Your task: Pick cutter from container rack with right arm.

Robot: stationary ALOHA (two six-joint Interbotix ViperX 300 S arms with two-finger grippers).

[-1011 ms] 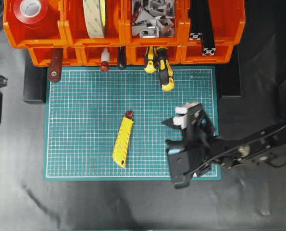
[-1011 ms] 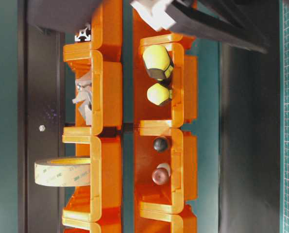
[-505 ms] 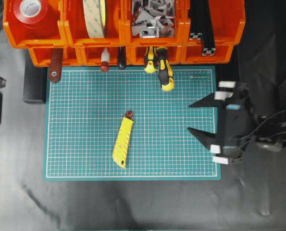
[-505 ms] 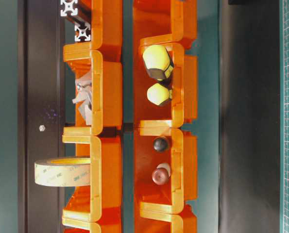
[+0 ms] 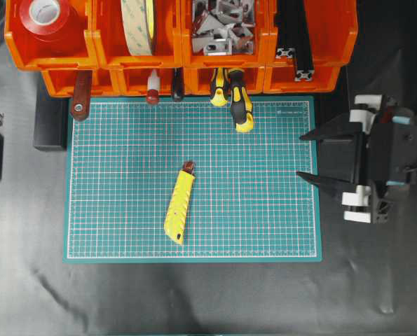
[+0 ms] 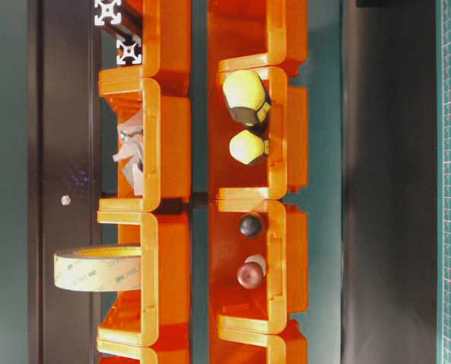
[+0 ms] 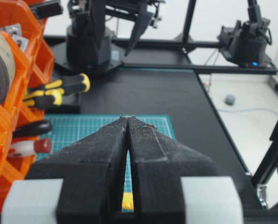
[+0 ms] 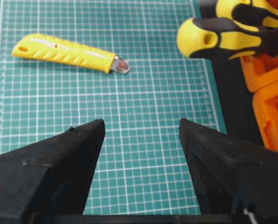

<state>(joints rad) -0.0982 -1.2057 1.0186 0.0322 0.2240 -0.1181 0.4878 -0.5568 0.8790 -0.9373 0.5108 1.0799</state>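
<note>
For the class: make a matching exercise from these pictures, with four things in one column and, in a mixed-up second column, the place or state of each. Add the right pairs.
Column A
1. cutter
2. red tape roll
3. right gripper
4. left gripper

Column B
a. jaws shut, holding nothing
b. lying flat on the green mat, apart from both grippers
c. in the far-left upper bin of the container rack
d. jaws open and empty, at the mat's right edge

Pairs: 1-b, 2-c, 3-d, 4-a

Black tabletop (image 5: 194, 294), pale floor (image 7: 241, 121).
</note>
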